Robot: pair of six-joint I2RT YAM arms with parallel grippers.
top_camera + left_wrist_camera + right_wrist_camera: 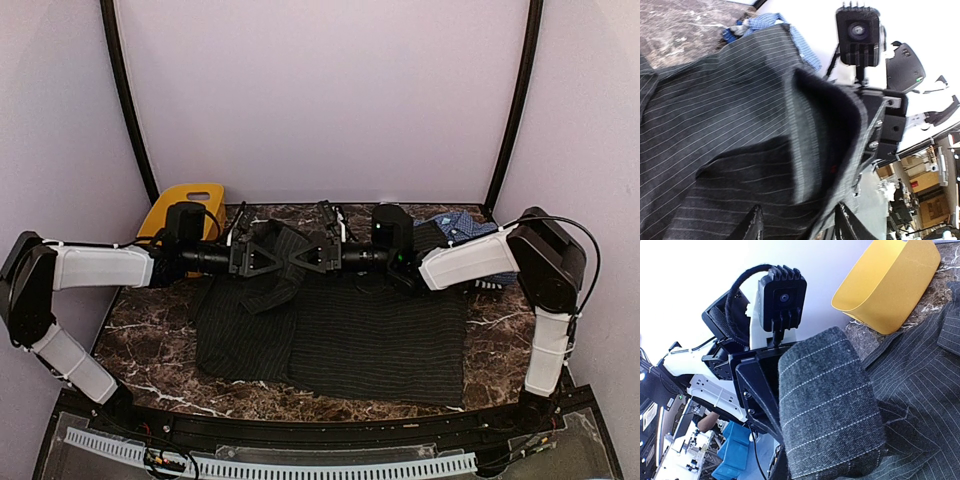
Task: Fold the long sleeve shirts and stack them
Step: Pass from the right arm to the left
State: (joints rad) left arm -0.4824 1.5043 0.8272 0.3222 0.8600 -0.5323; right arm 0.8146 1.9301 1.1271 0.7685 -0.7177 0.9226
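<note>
Faintly, a red tag point(834, 169) shows on the black shirt point(715, 125), unreadable

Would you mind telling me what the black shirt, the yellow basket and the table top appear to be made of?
The black shirt: woven cloth, matte, with fine light pinstripes; the weave shows close up. The yellow basket: probably plastic, smooth and thin-walled with a slight sheen. The table top: dark stone look with white veins, marble or an imitation.
</note>
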